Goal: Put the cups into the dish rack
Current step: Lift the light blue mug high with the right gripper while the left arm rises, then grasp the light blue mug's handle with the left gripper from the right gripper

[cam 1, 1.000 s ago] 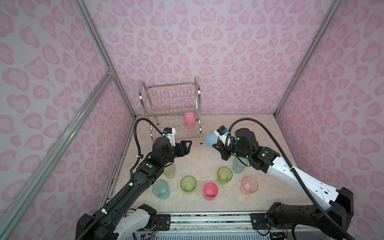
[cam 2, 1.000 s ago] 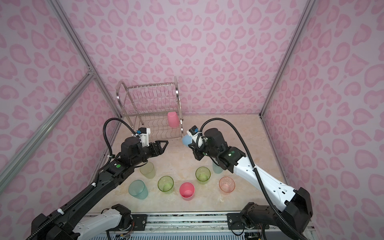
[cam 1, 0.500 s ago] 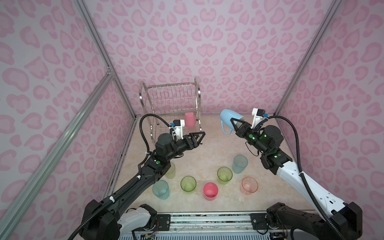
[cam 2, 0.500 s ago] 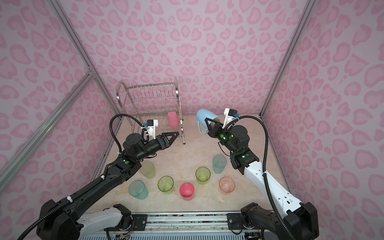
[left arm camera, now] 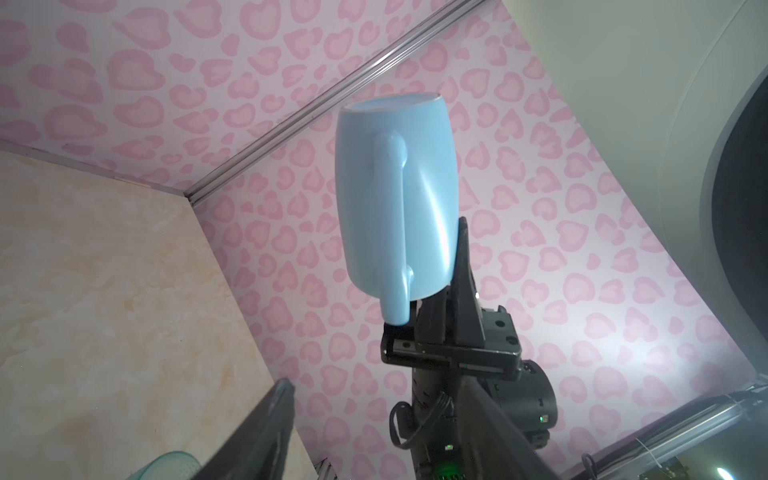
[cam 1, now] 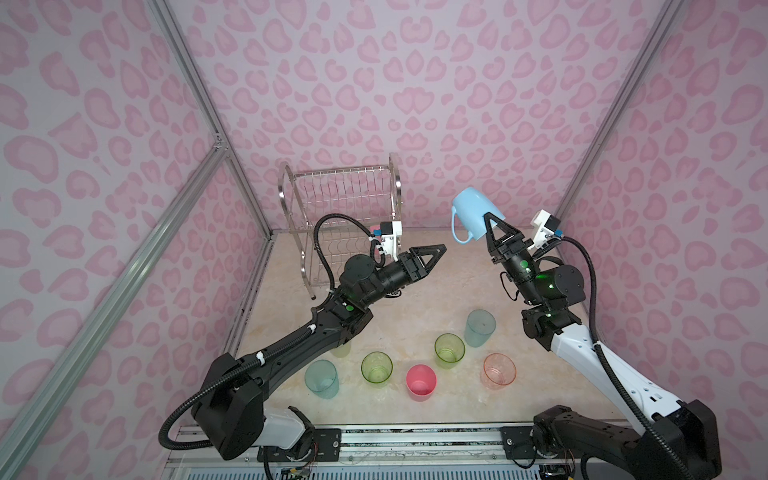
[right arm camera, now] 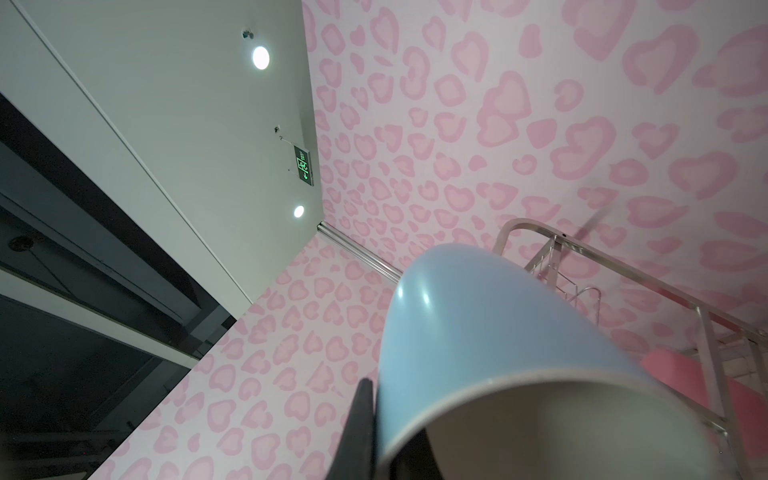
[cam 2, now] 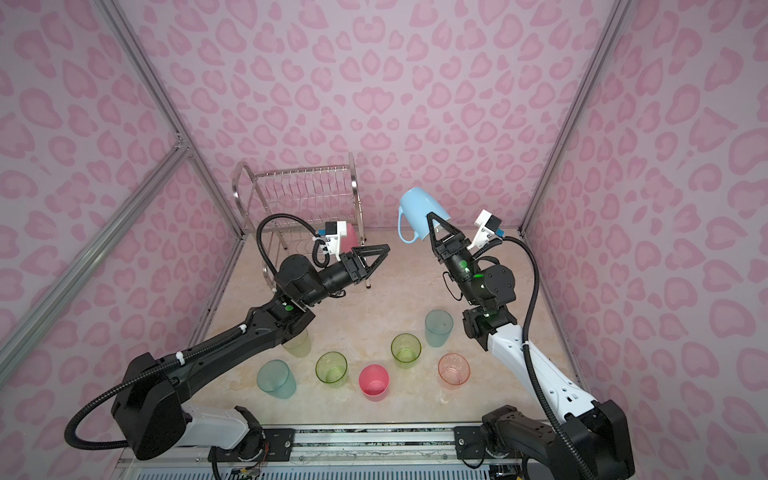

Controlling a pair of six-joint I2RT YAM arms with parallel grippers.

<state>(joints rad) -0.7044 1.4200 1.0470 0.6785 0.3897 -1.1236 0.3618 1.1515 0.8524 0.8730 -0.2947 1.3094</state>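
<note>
Top views: right gripper pinches rim of light-blue mug, held aloft and inverted, right of dish rack. Tumblers stand on table. Pink cup sits in rack's lower tier.
Left wrist: left gripper fingers spread, empty.
Right wrist: mug mouth faces lens, rack behind.

Pink cup half hidden, 1 green cup mostly covered

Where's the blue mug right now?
In both top views the light-blue mug is held in the air right of centre, tilted base-up. The right gripper pinches its rim, just right of the dish rack and level with its upper tier.
</note>
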